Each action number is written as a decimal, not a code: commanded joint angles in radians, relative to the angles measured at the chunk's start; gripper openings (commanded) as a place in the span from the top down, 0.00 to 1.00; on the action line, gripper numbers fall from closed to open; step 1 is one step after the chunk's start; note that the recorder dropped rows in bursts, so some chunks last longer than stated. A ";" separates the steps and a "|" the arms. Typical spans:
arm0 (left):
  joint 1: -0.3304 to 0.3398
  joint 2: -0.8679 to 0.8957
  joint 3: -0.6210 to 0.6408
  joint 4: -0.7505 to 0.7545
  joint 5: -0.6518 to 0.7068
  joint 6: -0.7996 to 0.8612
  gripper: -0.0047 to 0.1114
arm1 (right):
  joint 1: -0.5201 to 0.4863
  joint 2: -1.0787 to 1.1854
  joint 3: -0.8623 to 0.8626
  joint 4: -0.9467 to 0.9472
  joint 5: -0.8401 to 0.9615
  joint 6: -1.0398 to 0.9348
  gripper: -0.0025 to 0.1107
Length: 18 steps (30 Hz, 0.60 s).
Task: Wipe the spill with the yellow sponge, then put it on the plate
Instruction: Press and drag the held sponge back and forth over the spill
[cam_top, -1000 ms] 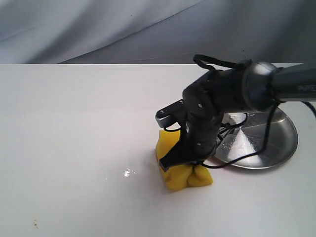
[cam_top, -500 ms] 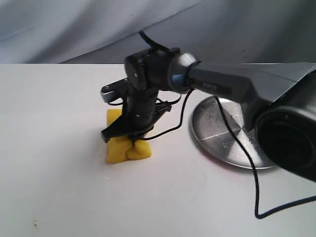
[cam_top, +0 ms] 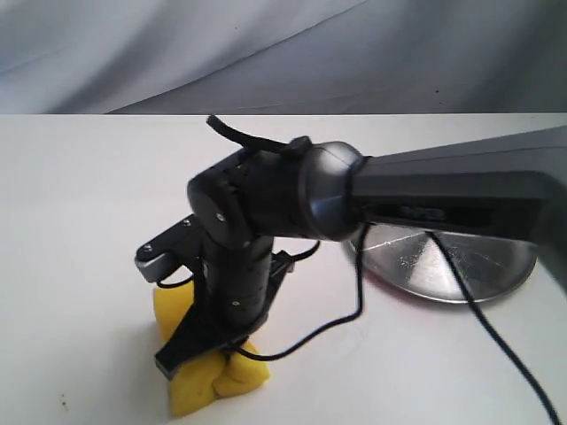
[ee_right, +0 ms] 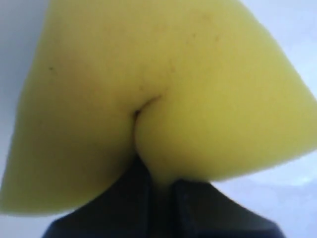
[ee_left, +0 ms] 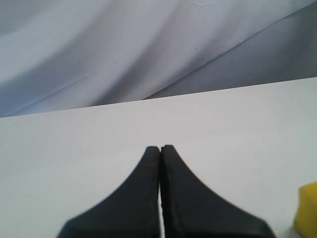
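The yellow sponge [cam_top: 208, 382] is pressed on the white table at the front left of the exterior view, pinched and dented. My right gripper [cam_top: 217, 350] reaches across from the right and is shut on it. Up close, the yellow sponge [ee_right: 158, 94] bulges around my right gripper [ee_right: 158, 186]. The silver plate [cam_top: 461, 266] lies at the right, partly behind the arm. No spill shows on the table. My left gripper [ee_left: 160, 148] is shut and empty over bare table, with a corner of the sponge [ee_left: 308, 208] at the frame's edge.
The white table [cam_top: 89, 221] runs back to a grey draped cloth [cam_top: 266, 53]. A black cable [cam_top: 496, 336] hangs from the right arm across the table in front of the plate.
My right gripper has dragged the sponge across the table from beside the plate toward the front left. A small wet glint seen on the table one second ago no longer shows.
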<state>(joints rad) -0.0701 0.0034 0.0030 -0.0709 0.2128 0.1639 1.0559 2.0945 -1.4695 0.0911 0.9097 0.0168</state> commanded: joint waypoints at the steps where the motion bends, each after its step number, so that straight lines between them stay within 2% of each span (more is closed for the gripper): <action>1: 0.001 -0.003 -0.003 0.002 -0.006 -0.005 0.96 | -0.033 -0.120 0.216 -0.024 -0.094 0.013 0.98; 6: 0.001 -0.003 -0.003 0.002 -0.006 -0.005 0.96 | -0.126 -0.159 0.340 -0.024 -0.142 0.036 0.98; 10: 0.001 -0.003 -0.003 0.002 -0.006 -0.005 0.96 | -0.267 -0.148 0.350 -0.018 -0.219 0.036 0.98; 12: 0.001 -0.003 -0.003 0.002 -0.006 -0.005 0.96 | -0.327 -0.128 0.301 -0.011 -0.223 0.040 0.98; 14: 0.001 -0.003 -0.003 0.002 -0.006 -0.005 0.96 | -0.371 -0.057 0.155 -0.008 -0.151 0.040 0.98; 18: 0.001 -0.003 -0.003 0.002 -0.006 -0.005 0.96 | -0.367 0.044 -0.033 0.011 -0.059 0.038 0.98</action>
<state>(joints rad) -0.0701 0.0034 0.0030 -0.0709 0.2128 0.1639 0.6906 2.0788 -1.3905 0.1061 0.8069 0.0544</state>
